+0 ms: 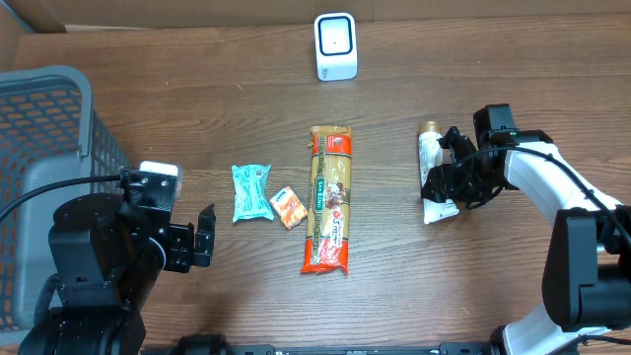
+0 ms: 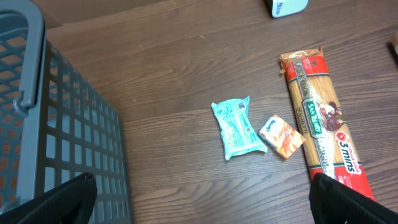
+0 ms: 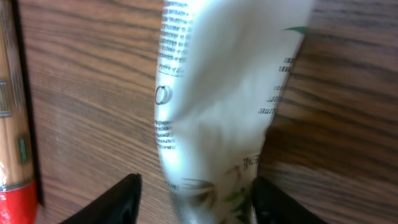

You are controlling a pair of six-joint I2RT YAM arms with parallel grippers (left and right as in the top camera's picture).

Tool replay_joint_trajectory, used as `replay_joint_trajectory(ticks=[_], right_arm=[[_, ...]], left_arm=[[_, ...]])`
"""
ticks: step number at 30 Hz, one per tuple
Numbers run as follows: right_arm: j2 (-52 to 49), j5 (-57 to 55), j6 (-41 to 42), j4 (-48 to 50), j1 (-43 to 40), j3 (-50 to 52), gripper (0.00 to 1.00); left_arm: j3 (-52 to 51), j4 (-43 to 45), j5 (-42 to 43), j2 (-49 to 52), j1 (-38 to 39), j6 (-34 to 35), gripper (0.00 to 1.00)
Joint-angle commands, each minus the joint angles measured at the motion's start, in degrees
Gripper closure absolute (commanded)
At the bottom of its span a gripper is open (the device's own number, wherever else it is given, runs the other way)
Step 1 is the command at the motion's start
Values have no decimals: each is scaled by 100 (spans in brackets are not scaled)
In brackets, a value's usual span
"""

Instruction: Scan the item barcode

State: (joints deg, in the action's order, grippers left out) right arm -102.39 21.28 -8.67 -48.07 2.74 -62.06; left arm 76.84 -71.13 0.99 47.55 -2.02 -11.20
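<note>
Overhead: the white tube [image 1: 431, 168] lies on the right side of the table [image 1: 197, 99], with the right gripper [image 1: 441, 185] down over it and the scanner [image 1: 335, 45] well apart at the back. Left wrist: left gripper [image 2: 202, 202] is spread wide. Right wrist: fingers [image 3: 121, 199] straddle the tube, not clamped (a gap shows on one side).

Left pincer [image 2: 200, 186] spread wide, right pincer [image 3: 194, 186] half open.

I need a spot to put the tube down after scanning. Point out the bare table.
Bare wood lies between the spaghetti pack and the white tube, and between the scanner and the pack's top. Crowded: teal packet, orange packet and spaghetti lie close together.
</note>
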Motion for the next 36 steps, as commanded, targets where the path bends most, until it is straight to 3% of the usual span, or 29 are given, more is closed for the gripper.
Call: replay_joint_trajectory(ticks=[1,5,6,8,21,22,25,26,32,36], right_arm=[[4,201,98,46,-22,98,51],[4,297,138,48,-22,98,76],[4,391,136,46,-22,92,89],[4,553,195,61,-22,81,96],[4,970,398,199,-26,83,96],[4,970,398,199,-24,83,91],[4,940,398,236,-24,85,45],[4,920,402,243,-24,87,40],[4,181,1064,280,-24,116,38],[4,267,1316,420,-24,249,38]], left_arm=[[13,15,-52,-2,-22,-127,0],[13,15,-52,-2,-22,-127,0],[13,15,-52,-2,-22,-127,0],[13,15,-52,-2,-22,-127,0],[13,15,-52,-2,-22,-127,0],[13,15,-52,-2,-22,-127,0],[13,15,-52,-2,-22,-127,0],[13,15,-52,-2,-22,-127,0],[13,15,-52,-2,-22,-127,0],[13,15,-52,-2,-22,-127,0]])
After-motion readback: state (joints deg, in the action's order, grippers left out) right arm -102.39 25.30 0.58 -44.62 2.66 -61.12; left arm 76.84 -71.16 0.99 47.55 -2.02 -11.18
